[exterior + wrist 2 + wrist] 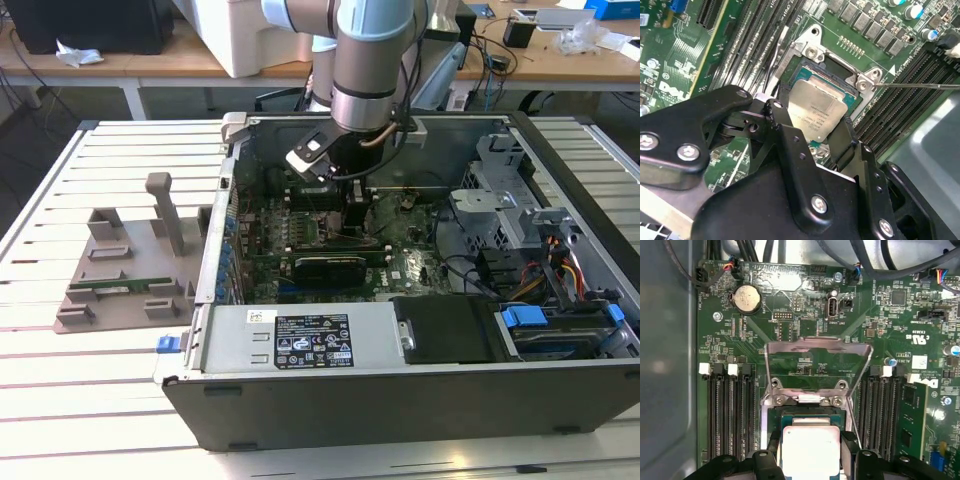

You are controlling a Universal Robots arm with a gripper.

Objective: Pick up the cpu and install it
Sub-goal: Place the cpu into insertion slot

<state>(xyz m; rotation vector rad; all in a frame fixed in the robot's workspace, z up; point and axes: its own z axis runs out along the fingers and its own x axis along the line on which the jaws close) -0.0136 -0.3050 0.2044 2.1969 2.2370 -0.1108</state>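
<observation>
Cpu [817, 110] seating: judged best lowered flat, square to the socket [812, 60], no sideways push.
Computer case [420, 395]: open, arm [370, 60] reaching inside.
Motherboard [800, 295]: below the wrist.
Retention plate [817, 357]: raised clear of socket.
Gripper [810, 125]: narrowly parted, fingers [777, 117] clamped on cpu edges, just over the socket.

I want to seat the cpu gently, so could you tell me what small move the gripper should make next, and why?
Probably ease straight down a little: the gripper appears shut on the cpu, which sits over the open socket, with the load plate swung up clear.
</observation>
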